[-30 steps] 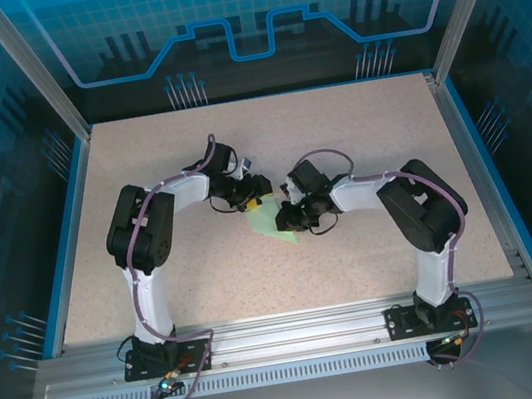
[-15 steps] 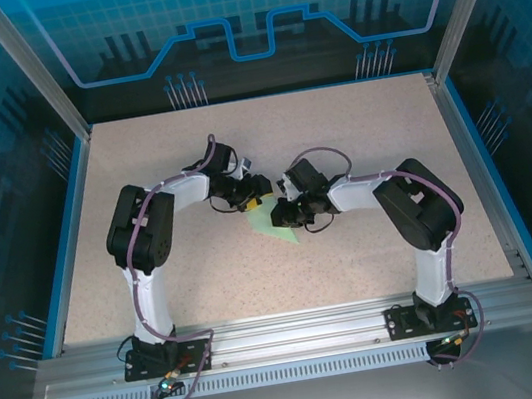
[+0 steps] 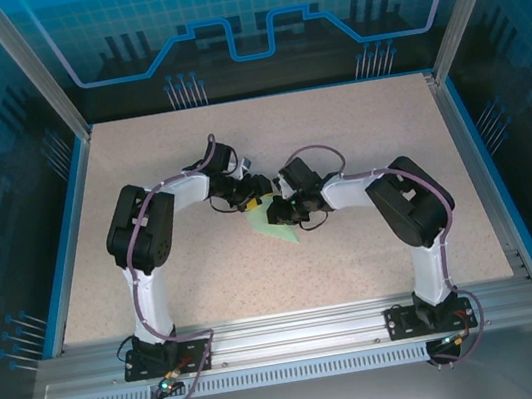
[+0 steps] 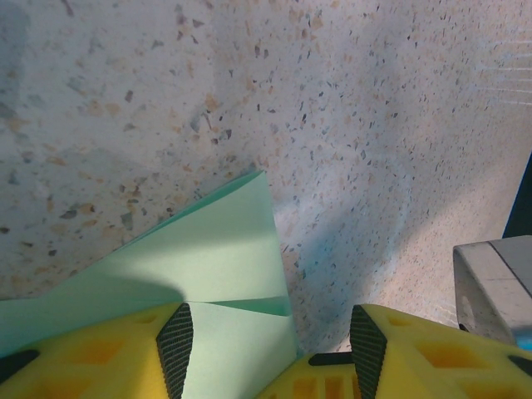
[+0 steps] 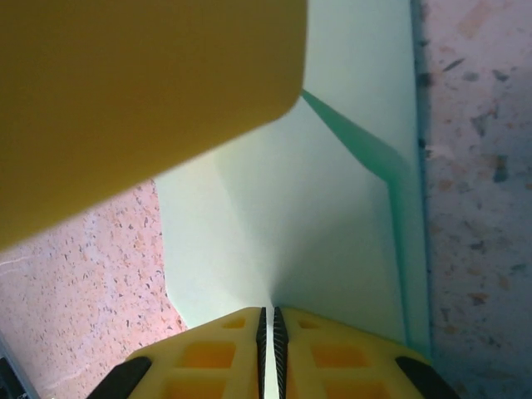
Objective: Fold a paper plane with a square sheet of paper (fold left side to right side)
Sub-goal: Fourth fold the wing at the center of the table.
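Note:
The pale mint-green sheet of paper [image 3: 277, 229] lies partly folded at the middle of the speckled table, between the two grippers. My right gripper [image 3: 282, 213] is nearly shut and presses on top of it. In the right wrist view the pads [image 5: 268, 332] rest on the sheet [image 5: 332, 233], which curves up away from them. My left gripper [image 3: 254, 199] stands open at the sheet's far end. Seen from the left wrist, its left finger [image 4: 174, 349] rests over the paper [image 4: 208, 258] where two folded flaps meet. Its jaws [image 4: 272, 353] hold nothing. A blurred yellow left finger [image 5: 141, 91] looms in the right wrist view.
The tabletop [image 3: 357, 134] is bordered by a blue rim [image 3: 67, 231] and an aluminium rail [image 3: 287, 333] at the near edge. The two arms' wrists nearly touch at the centre. A grey block [image 4: 495, 283] sits at the right edge of the left wrist view.
My right gripper has crept left and slightly away from me, toward the left gripper, sliding over the paper, which stays in place. The left arm has stayed put.

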Action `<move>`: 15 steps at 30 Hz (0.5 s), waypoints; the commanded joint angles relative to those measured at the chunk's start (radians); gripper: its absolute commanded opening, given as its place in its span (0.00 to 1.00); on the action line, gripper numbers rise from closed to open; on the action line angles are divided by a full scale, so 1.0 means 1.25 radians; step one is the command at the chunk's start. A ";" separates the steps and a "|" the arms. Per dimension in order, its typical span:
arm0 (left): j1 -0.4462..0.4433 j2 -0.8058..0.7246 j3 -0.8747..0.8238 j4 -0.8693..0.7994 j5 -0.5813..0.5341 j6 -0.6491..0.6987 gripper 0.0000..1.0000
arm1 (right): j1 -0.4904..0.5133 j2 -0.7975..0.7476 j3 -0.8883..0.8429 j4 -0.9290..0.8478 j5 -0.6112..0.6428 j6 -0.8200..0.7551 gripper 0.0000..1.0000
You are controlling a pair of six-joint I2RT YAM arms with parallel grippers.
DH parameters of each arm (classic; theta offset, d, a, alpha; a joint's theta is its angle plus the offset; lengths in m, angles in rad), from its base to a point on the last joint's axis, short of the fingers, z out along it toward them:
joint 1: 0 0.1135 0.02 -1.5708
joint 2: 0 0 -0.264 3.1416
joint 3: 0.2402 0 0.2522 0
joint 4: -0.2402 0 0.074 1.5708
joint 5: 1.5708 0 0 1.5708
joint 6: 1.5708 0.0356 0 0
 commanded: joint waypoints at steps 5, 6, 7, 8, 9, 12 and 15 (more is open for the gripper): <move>-0.003 0.043 -0.012 -0.042 -0.075 0.014 0.58 | 0.011 -0.029 -0.046 -0.117 0.027 -0.019 0.14; -0.002 0.044 -0.012 -0.042 -0.075 0.015 0.57 | 0.012 -0.040 -0.050 -0.135 0.030 -0.030 0.14; -0.001 0.046 -0.012 -0.043 -0.076 0.015 0.58 | 0.012 -0.048 -0.051 -0.154 0.033 -0.040 0.14; -0.002 0.047 -0.011 -0.044 -0.077 0.015 0.58 | 0.012 -0.056 -0.052 -0.171 0.034 -0.052 0.14; -0.002 0.047 -0.011 -0.044 -0.077 0.015 0.58 | 0.013 -0.063 -0.053 -0.188 0.033 -0.063 0.14; -0.002 0.046 -0.010 -0.044 -0.075 0.015 0.58 | 0.020 -0.073 -0.049 -0.243 0.020 -0.100 0.14; -0.002 0.042 -0.008 -0.047 -0.075 0.015 0.58 | 0.037 -0.079 -0.042 -0.300 0.027 -0.131 0.14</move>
